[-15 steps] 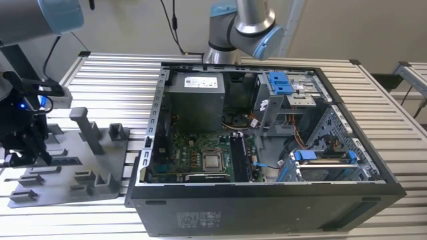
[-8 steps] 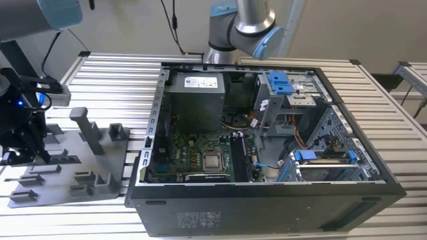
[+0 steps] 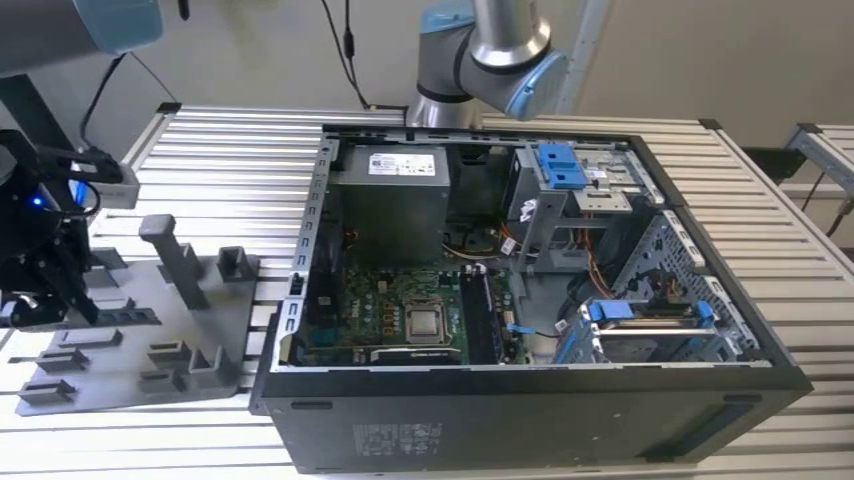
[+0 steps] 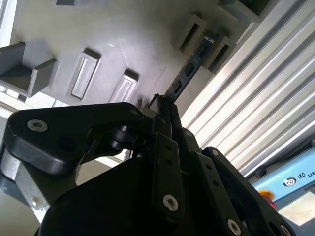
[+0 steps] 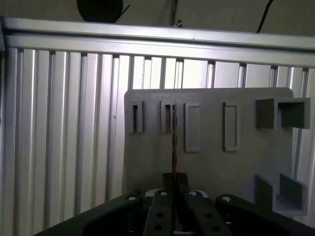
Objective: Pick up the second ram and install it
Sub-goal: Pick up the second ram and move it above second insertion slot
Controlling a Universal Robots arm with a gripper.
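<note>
Gripper (image 5: pixel 173 186) clasps second ram (image 5: pixel 173 142) over gray tray (image 5: pixel 211 169).

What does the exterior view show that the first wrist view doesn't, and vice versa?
Exterior view: the open computer case, its motherboard and the blue drive-bay clips. First wrist view: the second ram seen edge-on, its far end at a holder on the fixture, its near end at the hand. Shared: the grey fixture plate, the slatted table, and the hand over that plate.
</note>
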